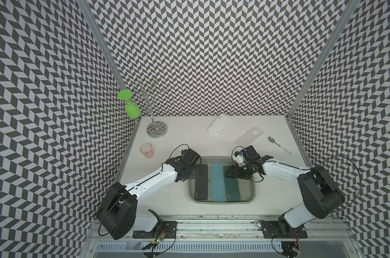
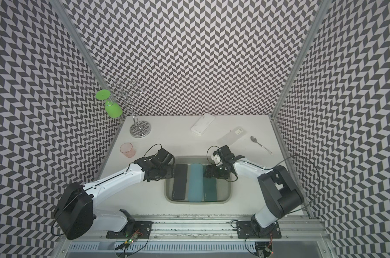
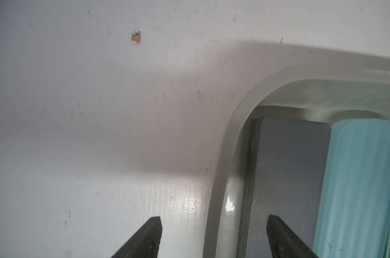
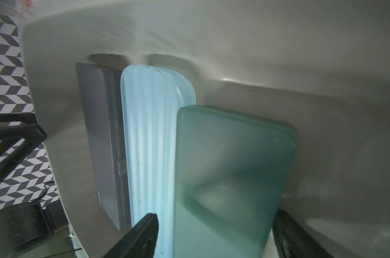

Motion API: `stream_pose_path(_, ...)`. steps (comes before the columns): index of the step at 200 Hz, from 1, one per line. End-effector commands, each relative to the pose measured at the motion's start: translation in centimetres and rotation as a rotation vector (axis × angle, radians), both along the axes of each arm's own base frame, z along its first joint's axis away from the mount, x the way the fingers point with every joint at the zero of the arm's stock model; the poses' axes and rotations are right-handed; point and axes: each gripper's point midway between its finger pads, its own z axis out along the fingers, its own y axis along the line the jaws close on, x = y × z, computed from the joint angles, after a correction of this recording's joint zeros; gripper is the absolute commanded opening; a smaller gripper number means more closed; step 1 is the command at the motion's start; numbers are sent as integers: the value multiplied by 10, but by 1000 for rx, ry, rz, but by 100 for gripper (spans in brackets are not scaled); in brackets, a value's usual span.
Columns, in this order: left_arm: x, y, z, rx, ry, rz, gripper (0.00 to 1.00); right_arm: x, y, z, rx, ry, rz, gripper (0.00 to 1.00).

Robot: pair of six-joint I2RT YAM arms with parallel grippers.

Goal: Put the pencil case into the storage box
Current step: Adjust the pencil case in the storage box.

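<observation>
The grey storage box [image 1: 253, 189] [image 2: 229, 192] sits at the table's front middle. Three pencil cases lie side by side in it: black [image 1: 201, 185], light blue [image 1: 217, 185] and dark green [image 1: 232, 189]. My left gripper [image 1: 197, 175] [image 3: 214, 223] is open and straddles the box's left rim [image 3: 227, 145], one finger over the table and one over the black case [image 3: 290, 167]. My right gripper [image 1: 228, 174] [image 4: 216, 219] stands open astride the far end of the green case [image 4: 229, 167]. A gap shows beside one finger, which hangs over the light blue case [image 4: 149, 134].
A white case [image 1: 219, 125] and a clear case [image 1: 249, 135] lie at the back of the table, with a spoon [image 1: 279, 145] to their right. At the back left stands a chrome rack [image 1: 157, 129] holding a green glass [image 1: 131, 109]. A pink cup [image 1: 147, 150] stands by the left arm.
</observation>
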Motion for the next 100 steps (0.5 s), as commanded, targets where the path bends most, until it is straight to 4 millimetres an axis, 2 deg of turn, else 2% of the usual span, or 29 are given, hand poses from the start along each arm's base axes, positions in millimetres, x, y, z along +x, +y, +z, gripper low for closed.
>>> stream_pose_path(1,3,-5,1,-40,-13,7,77,4,23,10,80,3,10,83)
stream_pose_path(23,3,-6,0,-47,-13,8,76,5,33,14,126,20,0,83)
stream_pose_path(42,3,-6,0,-45,-14,8,75,9,32,18,114,5,-2,83)
stream_pose_path(52,4,-6,0,-44,-16,9,74,13,28,21,77,-19,5,83)
stream_pose_path(73,6,-6,0,-39,-21,15,63,26,18,32,-6,-86,21,84)
stream_pose_path(86,7,-5,-2,-31,-19,18,62,34,11,36,-34,-110,20,84)
stream_pose_path(100,9,-3,-6,-16,-13,21,62,43,3,28,-56,-107,14,84)
